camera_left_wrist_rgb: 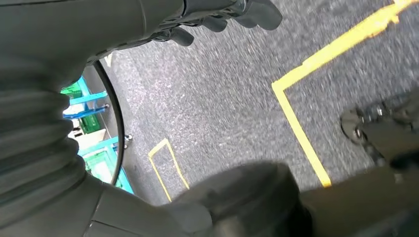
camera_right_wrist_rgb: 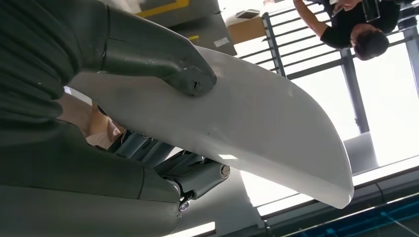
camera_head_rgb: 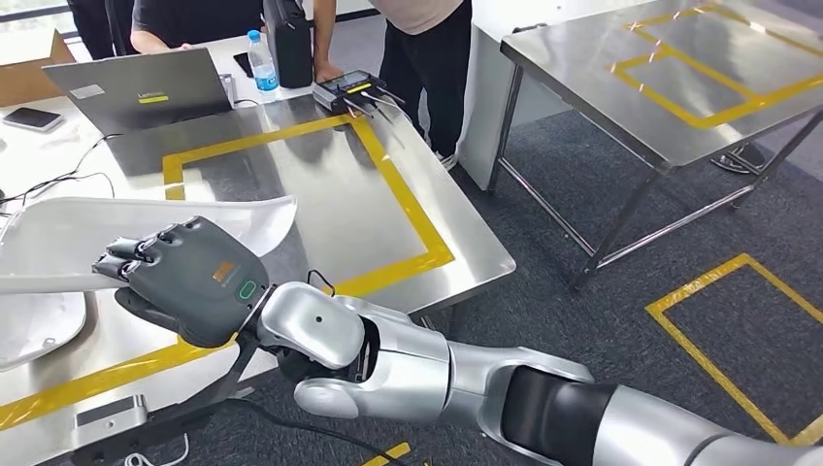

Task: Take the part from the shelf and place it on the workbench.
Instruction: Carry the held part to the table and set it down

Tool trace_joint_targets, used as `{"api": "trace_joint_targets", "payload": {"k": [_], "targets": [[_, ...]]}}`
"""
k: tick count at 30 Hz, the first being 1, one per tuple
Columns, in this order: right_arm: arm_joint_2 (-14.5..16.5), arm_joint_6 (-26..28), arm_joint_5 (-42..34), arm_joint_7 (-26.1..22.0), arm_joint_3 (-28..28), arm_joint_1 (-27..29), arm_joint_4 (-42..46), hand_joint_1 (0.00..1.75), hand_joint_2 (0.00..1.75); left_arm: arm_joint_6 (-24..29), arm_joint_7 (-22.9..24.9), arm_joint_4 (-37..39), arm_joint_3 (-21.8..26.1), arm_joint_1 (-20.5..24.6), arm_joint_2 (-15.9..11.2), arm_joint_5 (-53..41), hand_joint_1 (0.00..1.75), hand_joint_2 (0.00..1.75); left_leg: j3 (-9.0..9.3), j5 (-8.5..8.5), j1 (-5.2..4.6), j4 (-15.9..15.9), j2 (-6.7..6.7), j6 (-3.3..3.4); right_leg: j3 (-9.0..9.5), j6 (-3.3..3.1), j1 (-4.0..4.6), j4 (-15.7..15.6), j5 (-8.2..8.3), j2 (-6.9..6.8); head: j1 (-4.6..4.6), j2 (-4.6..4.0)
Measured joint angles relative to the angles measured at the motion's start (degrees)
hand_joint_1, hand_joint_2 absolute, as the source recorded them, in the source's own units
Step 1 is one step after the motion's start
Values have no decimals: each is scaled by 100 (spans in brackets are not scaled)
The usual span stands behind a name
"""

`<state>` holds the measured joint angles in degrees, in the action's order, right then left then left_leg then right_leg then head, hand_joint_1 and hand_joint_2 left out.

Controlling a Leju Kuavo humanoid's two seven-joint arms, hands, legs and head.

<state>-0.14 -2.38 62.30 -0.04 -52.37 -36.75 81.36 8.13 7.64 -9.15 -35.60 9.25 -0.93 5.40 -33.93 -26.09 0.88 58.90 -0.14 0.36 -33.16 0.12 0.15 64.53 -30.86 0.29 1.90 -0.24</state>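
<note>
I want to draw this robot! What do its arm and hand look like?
The right arm is shiny silver with rounded shells and a black band further up. A thin black cable loops near the wrist. The right hand is dark grey, with darker fingers, a small orange mark and a green-outlined oval on its back. Behind the left hand sits a grey ribbed cover.

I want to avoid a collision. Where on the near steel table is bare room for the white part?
Bare steel lies inside the yellow tape frame, right of the white part held by the right robot hand. It is crowded at the far edge: laptop, bottle, phone.
</note>
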Motion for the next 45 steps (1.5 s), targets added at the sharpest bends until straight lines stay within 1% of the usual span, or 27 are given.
{"api": "trace_joint_targets", "payload": {"k": [3,4,5,7,9,11,13,15,18,19,20,21,22,23,24,25,27,29,31,33,34,35,36,38,39,41,45], "targets": [[-1,-1,-100,2,33,-42,-178,175,175,0,4,2,0,-2,-11,-2,0,175,68,-100,-4,2,-7,29,-712,55,-10,966,-358,-4,7,0],[0,1,-137,2,48,-60,-284,175,175,0,0,2,0,-3,-10,-1,0,175,106,-138,-8,2,-15,28,-844,50,-9,1037,-353,-4,10,0],[4,10,-171,-7,62,-99,-411,175,175,0,-3,2,0,-4,-7,3,0,175,158,-179,-13,2,-24,25,-869,31,-5,896,-219,-4,15,0],[28,41,-225,-30,86,-227,-693,175,175,0,-13,1,0,-3,5,11,0,175,264,-267,-27,-4,-36,14,-667,-60,27,128,337,-5,25,0],[80,54,-261,-16,113,-390,-1001,175,175,5,-22,1,0,6,25,15,0,175,350,-337,-36,-12,-42,-25,-467,-156,83,-452,641,-3,20,0],[176,40,-309,29,162,-636,-1463,175,175,13,-31,0,0,24,44,20,0,175,405,-343,-42,17,-44,-96,-403,-206,110,-571,662,4,30,0],[345,43,-387,50,236,-1033,-2172,175,175,15,-37,-4,0,52,55,30,0,175,347,-314,-44,160,-37,-162,-332,-248,84,-633,722,10,52,0],[527,41,-477,96,330,-1475,-2969,175,175,15,-34,-7,0,89,67,33,0,175,88,-381,-36,570,-28,-207,-274,-294,52,-661,706,5,43,0],[697,-16,-575,283,475,-1952,-4081,175,175,15,-13,-8,-1,107,85,4,0,175,-520,-757,-10,1457,-21,-282,-233,-336,43,-662,651,-7,36,0],[722,-31,-592,337,521,-2046,-4398,175,175,15,-8,-8,-2,105,87,-6,0,175,-644,-782,-1,1564,-18,-302,-216,-331,39,-659,631,-7,37,0],[735,-46,-605,391,567,-2121,-4685,175,175,15,-3,-7,-2,105,87,-16,0,175,-675,-675,10,1479,-15,-316,-196,-318,29,-649,609,-6,36,0],[742,-65,-610,448,611,-2183,-4932,175,175,15,3,-7,-2,106,86,-27,0,175,-611,-451,24,1207,-12,-330,-176,-296,14,-631,581,-4,37,0],[745,-93,-612,523,650,-2242,-5146,175,175,15,9,-7,-3,106,86,-38,0,175,-492,-189,40,820,-12,-356,-161,-263,-2,-604,546,-2,36,0],[747,-128,-612,610,688,-2298,-5352,175,175,15,20,-6,-4,106,92,-49,0,175,-386,-35,43,460,-16,-374,-159,-228,-12,-568,515,3,20,0],[749,-165,-612,687,724,-2341,-5533,175,175,15,30,-6,-5,105,98,-57,0,175,-297,44,43,218,-16,-355,-171,-192,-10,-543,489,8,7,0],[744,-199,-610,753,753,-2366,-5692,175,175,15,38,-5,-7,101,105,-61,0,175,-258,62,40,101,-18,-314,-186,-157,-2,-524,465,13,1,0],[731,-267,-609,859,795,-2374,-5953,175,175,15,48,-6,-9,96,110,-66,0,175,-240,56,33,112,-16,-184,-204,-102,14,-515,439,15,6,0],[712,-327,-617,930,829,-2363,-6134,175,175,15,52,-7,-9,96,108,-67,0,175,-231,80,44,107,-16,-111,-246,-39,3,-398,358,8,20,0],[697,-378,-617,947,867,-2344,-6268,175,175,15,53,-7,-9,110,103,-68,0,175,-219,69,49,100,-15,-57,-500,22,-15,96,118,0,36,0],[692,-418,-596,932,881,-2277,-6374,175,175,15,56,-7,-9,116,101,-68,0,175,-213,47,43,102,-13,-24,-924,54,-24,832,-142,-3,48,0],[690,-430,-583,919,881,-2224,-6418,175,175,15,57,-7,-9,115,102,-68,0,175,-206,35,40,103,-13,-16,-1080,56,-26,1055,-162,-3,51,0],[688,-433,-568,903,881,-2170,-6454,175,175,15,58,-7,-9,114,103,-68,0,175,-193,20,38,104,-16,-14,-1138,47,-27,1070,-73,-3,55,0],[687,-433,-553,884,881,-2126,-6484,175,175,15,56,-8,-9,114,103,-68,0,175,-173,4,37,105,-20,-20,-1079,29,-26,859,113,-3,61,0],[693,-429,-518,850,881,-2068,-6527,175,175,15,39,-13,-9,120,105,-64,0,175,-126,-37,29,104,-26,-52,-743,-28,-14,73,525,-4,65,0],[708,-427,-503,837,881,-2045,-6541,175,175,15,26,-17,-9,127,107,-61,0,175,-110,-57,22,105,-28,-79,-590,-52,-1,-247,634,-3,63,0],[748,-422,-484,827,881,-1976,-6567,175,175,15,8,-24,-9,144,109,-54,0,175,-89,-86,4,95,-28,-116,-449,-66,19,-517,659,1,56,0],[834,-424,-470,798,881,-1827,-6611,175,175,15,3,-26,-9,170,114,-54,0,175,-27,-95,-5,32,-15,-110,-421,-65,15,-549,658,25,53,0]]}}
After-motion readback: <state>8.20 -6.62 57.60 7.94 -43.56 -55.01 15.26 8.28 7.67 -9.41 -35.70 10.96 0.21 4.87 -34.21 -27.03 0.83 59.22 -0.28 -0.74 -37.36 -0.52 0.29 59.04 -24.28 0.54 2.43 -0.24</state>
